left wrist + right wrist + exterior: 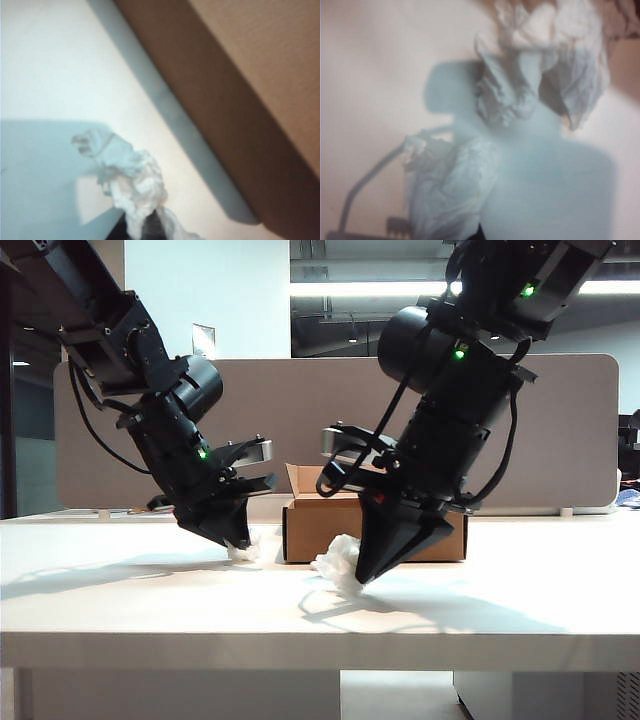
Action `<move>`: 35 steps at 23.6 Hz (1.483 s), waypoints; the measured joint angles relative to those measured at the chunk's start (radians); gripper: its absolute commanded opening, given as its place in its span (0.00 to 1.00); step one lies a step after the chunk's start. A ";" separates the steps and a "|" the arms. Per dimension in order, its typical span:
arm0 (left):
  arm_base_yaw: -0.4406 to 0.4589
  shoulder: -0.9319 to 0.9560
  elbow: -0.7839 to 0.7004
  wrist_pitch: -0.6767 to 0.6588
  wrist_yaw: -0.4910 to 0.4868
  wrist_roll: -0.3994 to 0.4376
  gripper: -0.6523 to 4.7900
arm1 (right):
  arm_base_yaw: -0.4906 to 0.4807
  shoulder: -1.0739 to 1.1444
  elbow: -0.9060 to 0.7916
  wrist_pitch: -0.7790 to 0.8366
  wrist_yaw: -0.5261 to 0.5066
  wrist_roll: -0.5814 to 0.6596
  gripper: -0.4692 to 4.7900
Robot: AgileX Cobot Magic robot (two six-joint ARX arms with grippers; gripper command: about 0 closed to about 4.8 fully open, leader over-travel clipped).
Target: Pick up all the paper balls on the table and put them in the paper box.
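Exterior view: left gripper point(238, 537) at left of centre, tip down on the bench point(150, 610), jaws clenched on the small ball point(244, 551), which lies just left of the box point(375, 525). Right gripper point(368, 572) at centre, angled down in front of the box, jaws clenched on the large ball point(338, 562), which touches the bench. Left wrist view: small ball point(132, 182) pinched at lower centre, box point(250, 100) wall across upper right. Right wrist view: large ball point(520, 85) blurred, at the lower edge, left of centre.
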 measured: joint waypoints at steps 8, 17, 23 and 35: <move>-0.008 -0.108 0.098 0.062 0.028 0.006 0.11 | -0.008 -0.030 0.186 0.001 0.039 -0.068 0.09; -0.094 -0.056 0.098 0.234 0.124 0.006 0.11 | -0.130 -0.029 0.283 0.094 0.209 -0.140 0.09; -0.109 0.015 0.097 0.309 0.115 0.006 0.48 | -0.187 0.021 0.283 0.131 0.200 -0.139 0.49; -0.108 -0.118 0.097 0.062 0.114 0.000 0.57 | -0.190 0.044 0.283 0.058 0.172 -0.134 1.00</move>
